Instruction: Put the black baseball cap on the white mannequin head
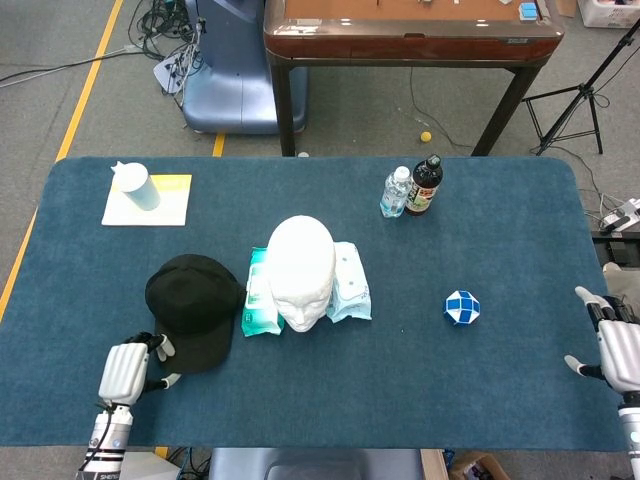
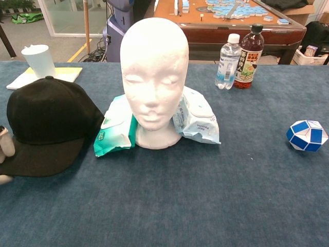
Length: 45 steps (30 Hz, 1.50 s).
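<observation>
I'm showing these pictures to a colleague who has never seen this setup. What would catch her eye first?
Probably the white mannequin head, upright at the middle of the blue table with wipe packets tucked on both sides of its base. Next, the black baseball cap just to its left, brim toward the near edge, where the left robot hand holds it. The blue-and-white puzzle ball stands out alone on the right.

A blue cloth-covered table holds a white mannequin head at centre, wipe packs beside it and a black baseball cap to its left. Far left sits a cup on a paper sheet; two bottles stand far right of centre, a blue-white puzzle ball near right.
</observation>
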Tool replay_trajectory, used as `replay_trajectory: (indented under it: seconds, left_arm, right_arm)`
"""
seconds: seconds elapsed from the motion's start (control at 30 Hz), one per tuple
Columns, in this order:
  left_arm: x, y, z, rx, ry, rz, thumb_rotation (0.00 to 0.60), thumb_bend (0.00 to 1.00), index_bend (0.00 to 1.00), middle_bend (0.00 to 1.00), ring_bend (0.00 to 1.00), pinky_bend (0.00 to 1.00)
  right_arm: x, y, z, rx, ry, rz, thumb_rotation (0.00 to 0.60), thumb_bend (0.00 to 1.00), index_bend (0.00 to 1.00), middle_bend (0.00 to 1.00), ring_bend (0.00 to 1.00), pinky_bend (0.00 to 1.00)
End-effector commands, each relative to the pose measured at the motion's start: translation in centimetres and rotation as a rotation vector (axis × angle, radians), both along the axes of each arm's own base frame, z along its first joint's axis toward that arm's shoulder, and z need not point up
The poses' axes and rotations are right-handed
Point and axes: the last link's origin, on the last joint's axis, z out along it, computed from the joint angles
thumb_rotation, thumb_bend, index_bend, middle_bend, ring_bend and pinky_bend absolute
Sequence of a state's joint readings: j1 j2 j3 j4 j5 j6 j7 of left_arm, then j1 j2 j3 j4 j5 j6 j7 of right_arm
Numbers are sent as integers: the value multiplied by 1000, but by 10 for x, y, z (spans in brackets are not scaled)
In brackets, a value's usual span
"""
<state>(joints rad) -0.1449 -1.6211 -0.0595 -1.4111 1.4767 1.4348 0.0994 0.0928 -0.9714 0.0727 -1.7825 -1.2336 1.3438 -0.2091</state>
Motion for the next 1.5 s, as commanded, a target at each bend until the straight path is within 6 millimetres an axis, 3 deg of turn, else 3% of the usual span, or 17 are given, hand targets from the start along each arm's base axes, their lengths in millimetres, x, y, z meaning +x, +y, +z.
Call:
replay_trajectory:
  seconds: [0.03,0.2,0.4,0.6,1.0,1.2,1.5]
  left_arm:
    - [3,2,4,61,-47,-28,600,10,412,396,289,424]
    - [6,5,7,111,-82,-48,600,10,404,344,257,424]
    - [8,13,5,110,-90,-42,600,23,521,312,235,419]
    - [8,24,4,118,-98,-40,600,218,625,312,235,419]
    - [5,35,16,143,-81,-66,600,525,624,306,220,403]
    - [7,37,32,219,-99,-112,600,579,651,306,220,401]
    - [10,56,77,390,-49,-190,600,567,751,347,225,412]
  right_arm:
    - [0,0,0,0,0,-1,600,0,69,213,127,311]
    - [0,-1,-1,3,1,-3,600,0,69,213,127,311]
    - [0,-1,-2,4,2,-4,600,0,69,213,127,311]
    - [-1,-1,-1,3,0,-7,600,0,69,213,127,311]
    - [-1,-2,-2,3,-1,-8,600,0,69,213,127,311]
    - [-1,-2,-2,4,-1,-11,600,0,69,213,127,311]
    - [-1,-3,-2,5,-1,-13,600,0,69,213,127,311]
